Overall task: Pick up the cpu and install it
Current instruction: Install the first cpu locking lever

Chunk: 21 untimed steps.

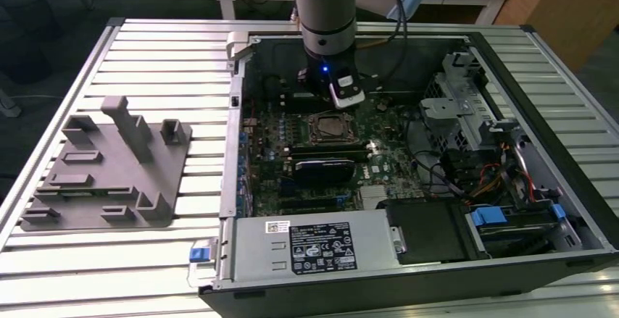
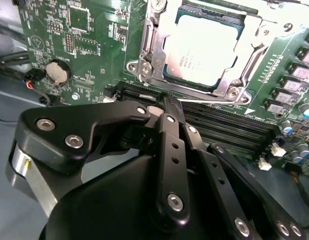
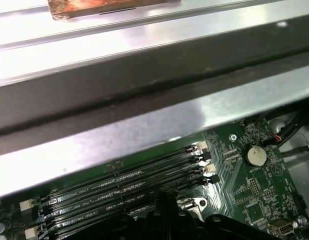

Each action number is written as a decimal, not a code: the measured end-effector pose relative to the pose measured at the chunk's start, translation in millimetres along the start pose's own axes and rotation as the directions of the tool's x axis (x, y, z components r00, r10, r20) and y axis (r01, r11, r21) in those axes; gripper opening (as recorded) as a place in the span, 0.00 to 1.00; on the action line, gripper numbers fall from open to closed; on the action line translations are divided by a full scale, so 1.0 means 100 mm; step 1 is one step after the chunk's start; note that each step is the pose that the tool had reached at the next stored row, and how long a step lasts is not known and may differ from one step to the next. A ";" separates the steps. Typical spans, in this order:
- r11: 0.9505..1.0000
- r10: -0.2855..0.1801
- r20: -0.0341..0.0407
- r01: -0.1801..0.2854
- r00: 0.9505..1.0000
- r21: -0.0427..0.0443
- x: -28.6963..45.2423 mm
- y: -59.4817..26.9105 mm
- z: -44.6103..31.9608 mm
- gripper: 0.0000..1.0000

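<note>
The cpu (image 2: 202, 47), a flat square chip with a silvery top, lies inside the metal-framed socket (image 2: 149, 55) on the green motherboard (image 2: 89, 45). In the exterior view the socket (image 1: 329, 126) sits mid-board in the open computer case. My gripper (image 2: 167, 102) hangs just behind the socket, over the black memory slots (image 2: 224, 127). Its black fingers (image 2: 169, 150) meet at the tips with nothing between them. In the first wrist view the gripper (image 3: 164, 220) shows as a dark shape beside the memory slots (image 3: 119, 190).
A grey plastic fixture block (image 1: 106, 166) stands on the slatted table at the exterior view's left. Inside the case are the power supply (image 1: 309, 245), a drive cage (image 1: 464, 108) and cables (image 1: 445, 173). A coin battery (image 2: 58, 72) sits near the socket.
</note>
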State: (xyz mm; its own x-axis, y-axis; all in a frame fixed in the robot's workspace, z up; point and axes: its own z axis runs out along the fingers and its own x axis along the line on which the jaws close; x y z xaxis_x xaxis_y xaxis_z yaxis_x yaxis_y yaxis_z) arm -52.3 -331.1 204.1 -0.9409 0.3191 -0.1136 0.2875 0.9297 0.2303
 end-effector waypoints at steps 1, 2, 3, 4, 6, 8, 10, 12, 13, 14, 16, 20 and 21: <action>1.000 0.009 0.002 -0.009 1.000 0.001 0.001 0.000 0.003 0.11; 1.000 0.016 0.004 -0.016 1.000 0.002 0.002 0.001 0.006 0.11; 1.000 0.022 0.005 -0.022 1.000 0.002 0.003 0.003 0.009 0.11; 1.000 0.028 0.007 -0.028 1.000 0.003 0.004 0.006 0.012 0.11; 0.999 0.037 0.009 -0.037 0.999 0.004 0.009 0.015 0.020 0.11; 0.999 0.042 0.010 -0.042 0.999 0.005 0.015 0.030 0.027 0.11; 0.999 0.047 0.011 -0.047 0.999 0.005 0.020 0.044 0.034 0.11; 0.999 0.049 0.012 -0.049 0.999 0.005 0.023 0.053 0.037 0.11; 0.999 0.049 0.012 -0.049 0.999 0.005 0.023 0.053 0.037 0.11; 0.999 0.049 0.012 -0.049 0.999 0.005 0.023 0.053 0.037 0.11; 0.999 0.049 0.012 -0.049 0.999 0.005 0.024 0.051 0.041 0.11; 0.999 0.049 0.012 -0.049 0.999 0.005 0.023 0.039 0.055 0.11; 0.999 0.049 0.013 -0.049 0.999 0.005 0.023 0.036 0.058 0.11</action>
State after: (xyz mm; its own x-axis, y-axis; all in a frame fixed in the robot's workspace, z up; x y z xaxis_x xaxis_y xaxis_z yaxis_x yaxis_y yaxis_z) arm -52.3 -325.9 199.0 -0.9234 0.3664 -0.1144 0.3340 0.9139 0.2309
